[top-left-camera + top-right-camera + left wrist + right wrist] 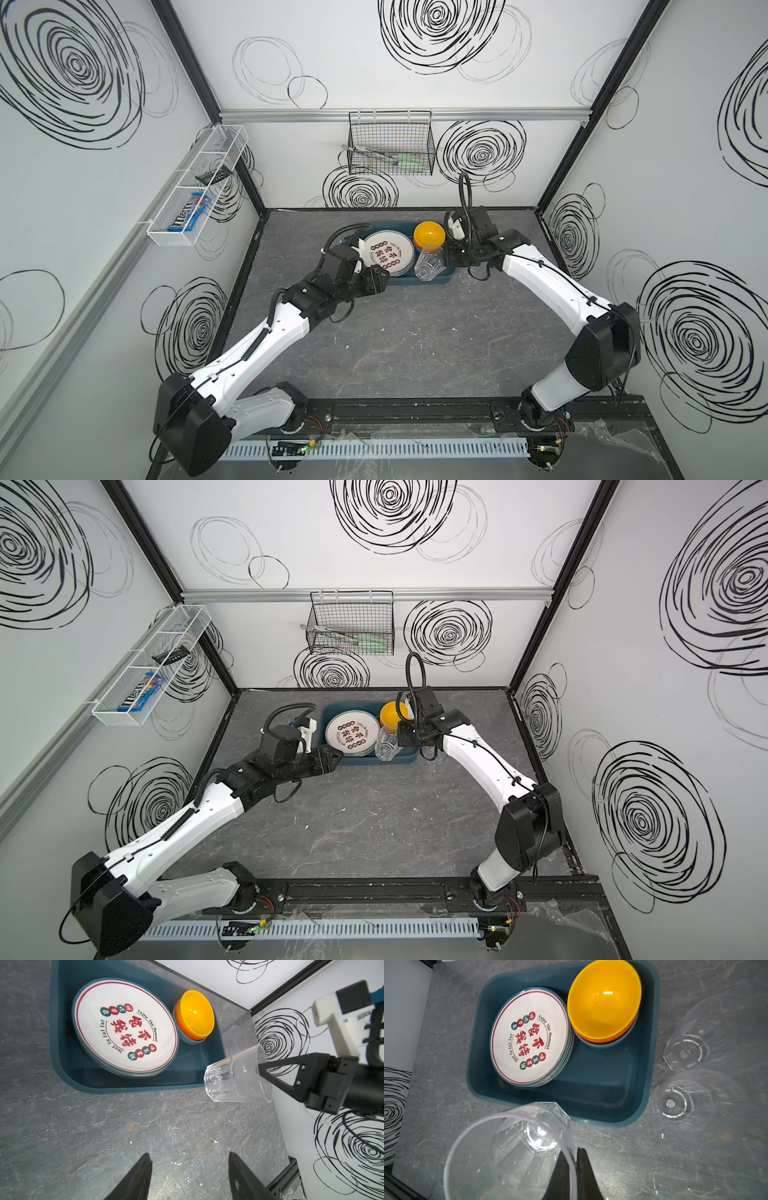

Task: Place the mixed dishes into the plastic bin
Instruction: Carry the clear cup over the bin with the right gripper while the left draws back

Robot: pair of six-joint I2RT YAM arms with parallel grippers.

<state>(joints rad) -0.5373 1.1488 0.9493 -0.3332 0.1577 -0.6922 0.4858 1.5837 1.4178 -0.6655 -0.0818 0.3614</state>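
Yellow bowl [604,999] hides most of the orange bowl [618,1038] and blue bowl [604,1045]

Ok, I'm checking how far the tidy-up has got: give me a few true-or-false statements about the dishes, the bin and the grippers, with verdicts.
1. The right gripper is shut on a clear cup. True.
2. The left gripper grips a dish. False: it is open and empty.
3. A yellow bowl tops the stacked bowls in the plastic bin. True.
4. Every cup is in the bin. False: two more cups sit on the table beside it.
5. The plates lie outside the bin. False: they are stacked inside it.
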